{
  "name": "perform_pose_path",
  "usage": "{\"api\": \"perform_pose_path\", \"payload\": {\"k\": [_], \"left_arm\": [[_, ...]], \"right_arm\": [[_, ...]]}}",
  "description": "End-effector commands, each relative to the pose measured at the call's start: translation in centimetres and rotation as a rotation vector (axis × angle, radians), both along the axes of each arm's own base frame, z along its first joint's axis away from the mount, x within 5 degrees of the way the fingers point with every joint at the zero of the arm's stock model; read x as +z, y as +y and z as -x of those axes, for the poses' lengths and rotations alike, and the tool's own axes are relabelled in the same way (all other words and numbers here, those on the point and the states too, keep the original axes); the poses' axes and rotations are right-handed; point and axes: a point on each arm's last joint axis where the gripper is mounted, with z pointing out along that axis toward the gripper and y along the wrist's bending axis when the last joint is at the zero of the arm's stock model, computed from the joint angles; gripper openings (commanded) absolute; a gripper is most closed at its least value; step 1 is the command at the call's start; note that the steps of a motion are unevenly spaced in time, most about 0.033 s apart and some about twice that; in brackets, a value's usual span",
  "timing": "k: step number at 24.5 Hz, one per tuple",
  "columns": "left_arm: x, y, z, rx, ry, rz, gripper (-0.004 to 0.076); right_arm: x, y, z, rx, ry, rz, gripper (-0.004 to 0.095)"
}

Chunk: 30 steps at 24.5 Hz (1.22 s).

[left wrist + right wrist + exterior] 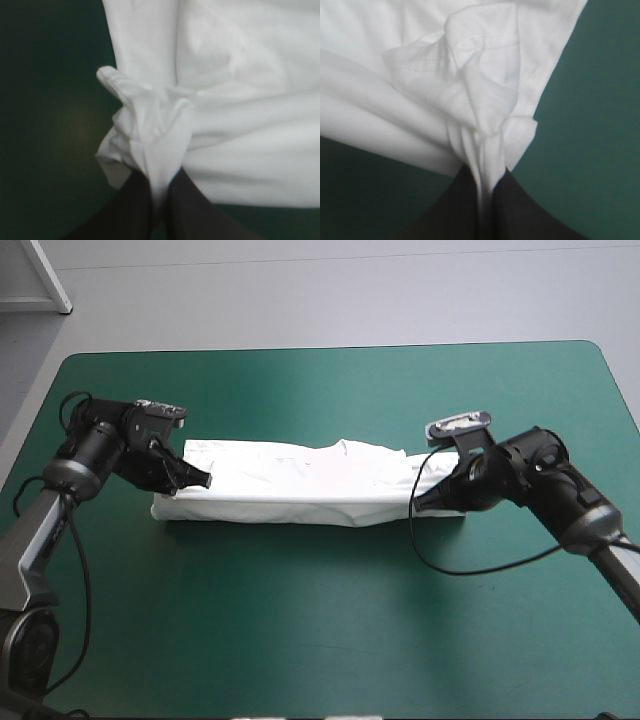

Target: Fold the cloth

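The white T-shirt point(300, 482) lies as a long folded band across the middle of the teal-green table, stretched between both arms. My left gripper point(203, 479) pinches its left end, and in the left wrist view the black fingers point(131, 210) are all but shut with bunched white cloth point(150, 125) rising between them. My right gripper point(422, 504) holds the right end the same way. Its black fingers point(520, 210) squeeze a gathered hem point(480, 115) with visible stitching. The band's front fold is held up off the cover.
Bare teal-green cover point(320, 630) stretches in front of the shirt toward the near edge and also behind it toward the far edge point(330, 350). A white furniture corner point(40, 280) stands beyond the table's far left.
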Motion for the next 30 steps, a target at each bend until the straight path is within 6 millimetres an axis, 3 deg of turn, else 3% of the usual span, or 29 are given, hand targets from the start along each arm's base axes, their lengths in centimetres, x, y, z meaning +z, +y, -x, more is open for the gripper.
{"api": "perform_pose_path", "payload": {"k": [1,8,11,17,18,20,21,22,23,25,28,30], "left_arm": [[3.1,-0.2,-2.5,-0.029,-0.106,0.019,-0.0008],[3.6,-0.9,-7.7,-0.037,-0.147,0.015,-0.0008],[2.0,-1.0,-9.9,-0.038,-0.137,-0.008,-0.0008],[-2.3,-1.2,-12.3,-0.025,-0.098,-0.028,-0.0007],[-2.9,-1.2,-12.5,-0.02,-0.087,-0.029,0.0004],[-3.6,-1.2,-12.8,-0.016,-0.068,-0.03,0.0104],[-3.6,-1.3,-12.8,-0.011,-0.073,-0.027,0.0247],[-3.5,-1.3,-12.8,-0.005,-0.074,-0.029,0.0302],[-3.0,-1.3,-12.7,0.001,-0.07,-0.03,0.0423],[-1.8,-1.2,-12.7,0.004,-0.078,-0.029,0.0503],[2.4,-1.2,-12.8,0.012,-0.167,-0.016,0.0515],[4.2,-1.2,-12.6,0.015,-0.201,-0.011,0.0515]], "right_arm": [[3.3,-0.7,-3.0,-0.044,-0.147,0.031,-0.0019],[2.1,-1.2,-9.7,-0.113,-0.126,0.029,-0.0019],[-0.1,-0.8,-11.9,-0.098,-0.072,0.028,-0.0019],[-3.2,0.1,-13.8,-0.096,-0.045,-0.007,-0.0006],[-3.5,0.3,-14.0,-0.096,-0.043,-0.021,0.0021],[-3.5,0.7,-14.3,-0.097,-0.065,-0.067,0.0186],[-3.2,0.8,-14.4,-0.092,-0.084,-0.082,0.0363],[-3.1,0.8,-14.4,-0.093,-0.088,-0.086,0.0438],[-2.6,0.8,-14.5,-0.093,-0.093,-0.088,0.0603],[-1.7,0.8,-14.4,-0.093,-0.105,-0.092,0.0718],[1.4,0.7,-14.1,-0.091,-0.183,-0.118,0.0738],[2.6,0.6,-13.9,-0.09,-0.212,-0.128,0.0737]]}}
